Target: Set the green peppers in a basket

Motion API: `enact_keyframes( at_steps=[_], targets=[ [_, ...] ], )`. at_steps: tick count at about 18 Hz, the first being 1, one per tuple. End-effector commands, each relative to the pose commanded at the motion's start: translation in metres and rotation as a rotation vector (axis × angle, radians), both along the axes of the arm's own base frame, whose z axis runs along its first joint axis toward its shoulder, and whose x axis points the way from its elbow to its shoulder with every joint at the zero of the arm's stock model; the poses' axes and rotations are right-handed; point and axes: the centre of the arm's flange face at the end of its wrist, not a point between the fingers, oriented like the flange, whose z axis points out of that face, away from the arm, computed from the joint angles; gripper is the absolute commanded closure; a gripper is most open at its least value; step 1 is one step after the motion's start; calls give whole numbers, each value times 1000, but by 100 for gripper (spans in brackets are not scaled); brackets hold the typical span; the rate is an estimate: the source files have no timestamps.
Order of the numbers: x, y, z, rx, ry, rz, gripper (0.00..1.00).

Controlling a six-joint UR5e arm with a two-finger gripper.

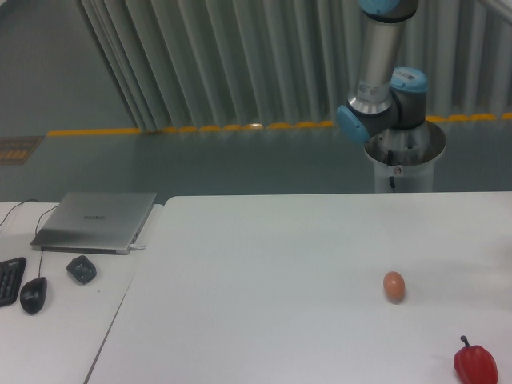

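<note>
The arm (382,76) rises at about 1 o'clock from the middle of the view, behind the far edge of the table (264,280). Only its base joints and one upright link show; the link runs out of the top of the picture, so the gripper is out of sight and I cannot tell whether its jaws are apart or together.

No green pepper and no basket can be seen anywhere in the view.

On the white table, an egg (394,286) lies at about 4 o'clock from the centre, alone on the bare top. A red pepper (475,364) sits near the 5 o'clock corner, stem up, partly cut by the bottom edge and well apart from the egg.

A second, lower desk (56,336) adjoins the table at 9 o'clock. On it a closed grey laptop (96,221) lies flat near the far edge. Toward 8 o'clock of the laptop are a small dark object (81,269), a black mouse (33,295) with its cable running back, and the corner of a keyboard (8,281) at the left border.

Behind the tables stand a grey floor with a yellow line (192,128) and a pleated curtain (224,56).
</note>
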Motion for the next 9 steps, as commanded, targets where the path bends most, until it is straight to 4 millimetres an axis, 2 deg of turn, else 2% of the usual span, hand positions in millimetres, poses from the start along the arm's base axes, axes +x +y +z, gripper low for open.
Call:
enact_keyframes(
  at_steps=[2, 9],
  targets=[
    [1, -1, 2, 4, 6, 9, 0],
    [21, 26, 14, 126, -7, 98, 0]
  ],
)
